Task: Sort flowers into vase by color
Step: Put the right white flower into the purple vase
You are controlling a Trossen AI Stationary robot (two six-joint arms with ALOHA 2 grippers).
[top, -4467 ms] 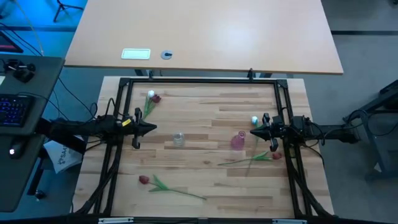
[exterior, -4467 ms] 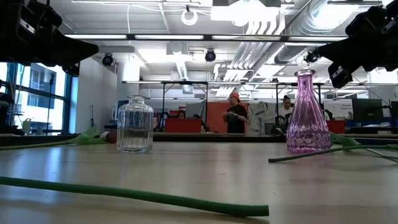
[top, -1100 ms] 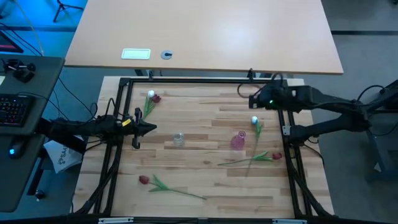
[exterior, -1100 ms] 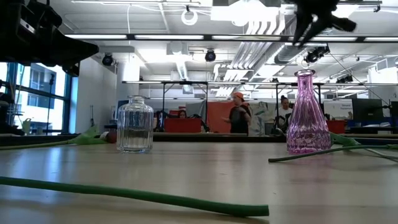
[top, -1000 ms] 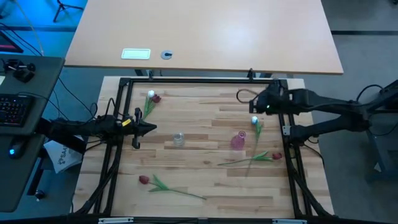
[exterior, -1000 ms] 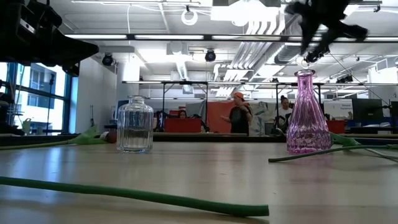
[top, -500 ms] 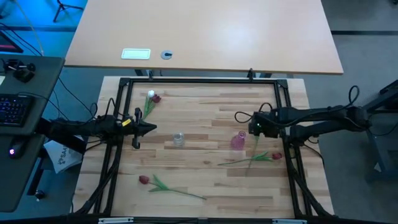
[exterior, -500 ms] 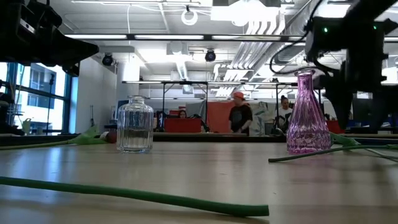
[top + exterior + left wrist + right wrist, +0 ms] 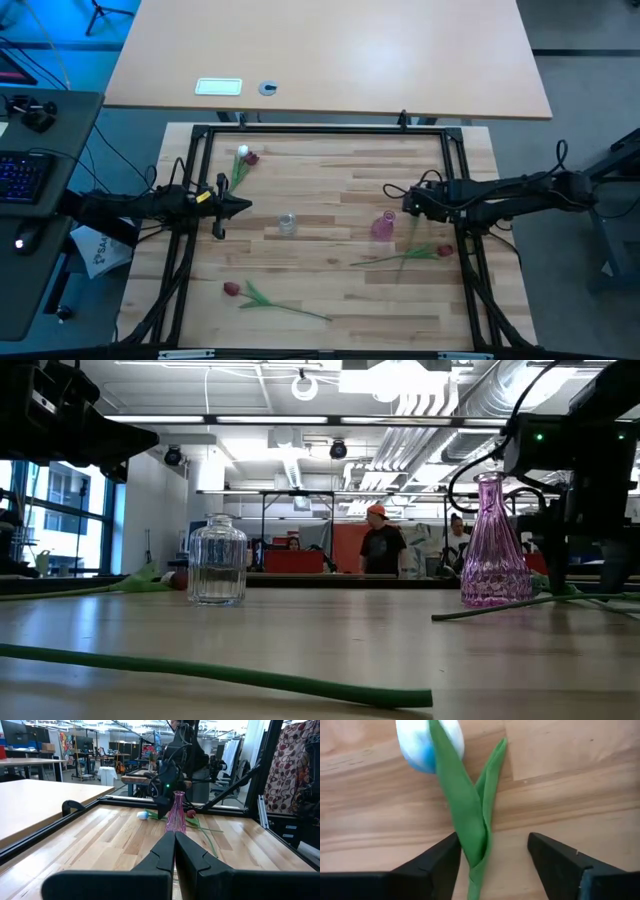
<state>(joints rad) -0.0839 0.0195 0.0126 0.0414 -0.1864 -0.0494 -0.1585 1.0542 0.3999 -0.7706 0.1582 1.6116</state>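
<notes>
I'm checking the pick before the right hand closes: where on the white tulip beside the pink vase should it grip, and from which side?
Grip the white tulip high on its leaf-wrapped stem, below the head, coming straight down from above. It lies flat on the table, and the open right hand already straddles the stem, one finger on each side.

The table (image 9: pixel 330 280) is pale planked wood with a smooth, faintly satin finish. The pink vase (image 9: pixel 489 545) and the clear jar (image 9: pixel 217 561) look like ribbed, glossy glass. The white tulip (image 9: pixel 422 742) has matt, cloth-like leaves; the gripper fingers (image 9: pixel 560 857) are matt black plastic.
</notes>
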